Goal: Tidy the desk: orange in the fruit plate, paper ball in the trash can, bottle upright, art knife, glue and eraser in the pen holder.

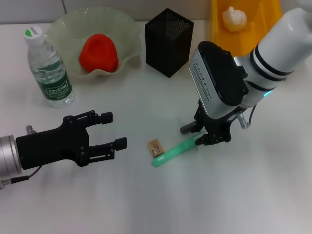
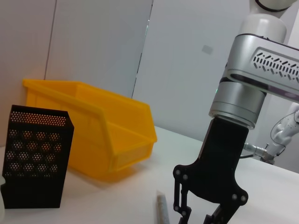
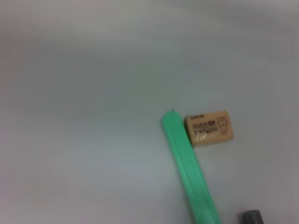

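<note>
Knife (image 1: 171,152), eraser (image 1: 155,147), glue (image 1: 190,127) left on desk; orange (image 1: 99,52) plated, ball (image 1: 235,18) binned, bottle (image 1: 48,68) upright. Right gripper (image 1: 213,138) over knife, fingers unclear; left gripper (image 1: 113,130) apart, idle.

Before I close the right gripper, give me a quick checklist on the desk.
1. Right gripper over the green art knife end: ok.
2. Fingers around the knife: cannot tell.
3. Eraser touching the knife, may shift: not ok.
4. Glue stick beside the gripper, may get bumped: not ok.
5. Pen holder upright: ok.
6. Left gripper open, apart from the knife: ok.
</note>
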### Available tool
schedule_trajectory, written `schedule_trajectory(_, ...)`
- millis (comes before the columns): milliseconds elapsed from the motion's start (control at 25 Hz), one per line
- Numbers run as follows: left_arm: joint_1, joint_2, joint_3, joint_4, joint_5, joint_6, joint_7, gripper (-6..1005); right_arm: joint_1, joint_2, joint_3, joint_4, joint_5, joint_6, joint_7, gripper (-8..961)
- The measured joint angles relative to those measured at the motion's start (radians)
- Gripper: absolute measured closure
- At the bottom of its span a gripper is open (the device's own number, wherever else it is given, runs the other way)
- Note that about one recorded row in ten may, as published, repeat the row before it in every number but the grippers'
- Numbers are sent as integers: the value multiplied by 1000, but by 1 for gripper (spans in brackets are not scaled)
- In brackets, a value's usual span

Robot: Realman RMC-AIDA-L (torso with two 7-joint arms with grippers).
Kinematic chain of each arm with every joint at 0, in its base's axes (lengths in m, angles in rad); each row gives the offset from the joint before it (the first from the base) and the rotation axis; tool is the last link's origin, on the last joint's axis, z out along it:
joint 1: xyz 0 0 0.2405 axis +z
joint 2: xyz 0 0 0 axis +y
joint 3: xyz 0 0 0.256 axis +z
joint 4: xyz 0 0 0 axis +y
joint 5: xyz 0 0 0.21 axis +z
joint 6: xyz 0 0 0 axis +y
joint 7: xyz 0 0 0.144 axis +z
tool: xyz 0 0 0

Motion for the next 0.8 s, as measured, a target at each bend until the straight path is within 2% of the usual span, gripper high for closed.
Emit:
schedule_trajectory(160, -1, 0, 0, 0, 0, 0, 0, 197, 2, 0, 0, 20, 0, 9, -7, 687)
schedule_trajectory(440, -2, 0, 0, 0, -1, 1, 0, 197, 4, 0, 0, 27, 0, 11, -5, 711)
schedule_trajectory(680, -4, 0, 0, 0, -2, 1, 0, 197, 6, -1, 6, 22, 0, -1, -2, 785)
schedule_trajectory(800, -3, 1, 0, 0, -4, 0, 0, 197, -18, -4, 59, -69, 0, -87, 0, 785)
